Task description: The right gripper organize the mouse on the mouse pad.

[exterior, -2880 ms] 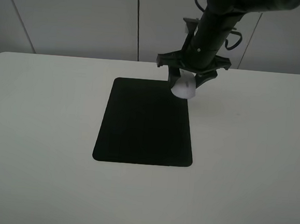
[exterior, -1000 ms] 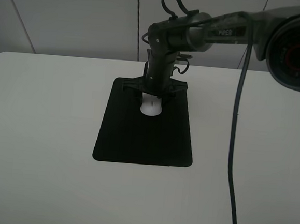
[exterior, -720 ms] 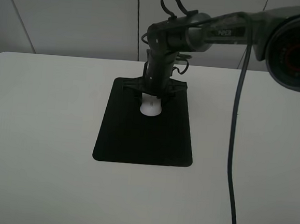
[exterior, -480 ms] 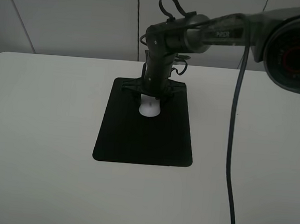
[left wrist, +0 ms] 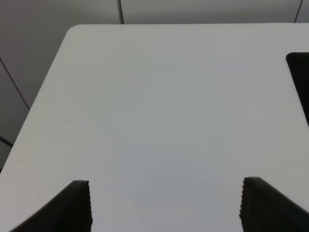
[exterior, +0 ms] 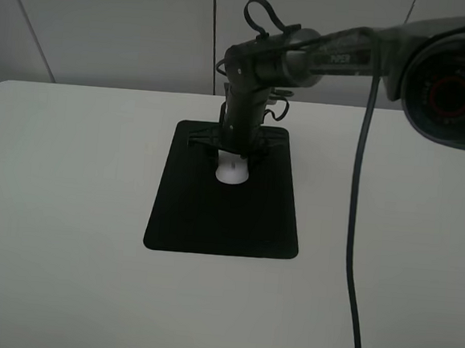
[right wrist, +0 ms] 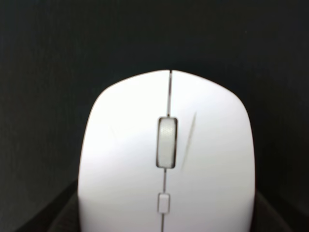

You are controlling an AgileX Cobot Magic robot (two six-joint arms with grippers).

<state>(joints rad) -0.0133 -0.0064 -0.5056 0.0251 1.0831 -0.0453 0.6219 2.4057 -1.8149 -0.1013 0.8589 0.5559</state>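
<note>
Right gripper point(exterior: 236, 153): closed on the mouse point(exterior: 232, 173), its black claw fingers splayed around it, the arm reaching in from the right of the high view.
Mouse: white, grey wheel facing up (plain in the right wrist view), over the far middle of the mouse pad point(exterior: 221, 217); whether it touched the pad could not be told.
Mouse pad: black, flat on the white table point(exterior: 68, 209).
Left gripper point(left wrist: 164, 205): jaws wide apart, above the table beside the pad.

White mouse point(right wrist: 207, 164) fills the view, grey scroll wheel point(right wrist: 167, 142) centred (small button point(right wrist: 164, 203) just below), black mouse pad point(right wrist: 48, 43) underneath
</note>
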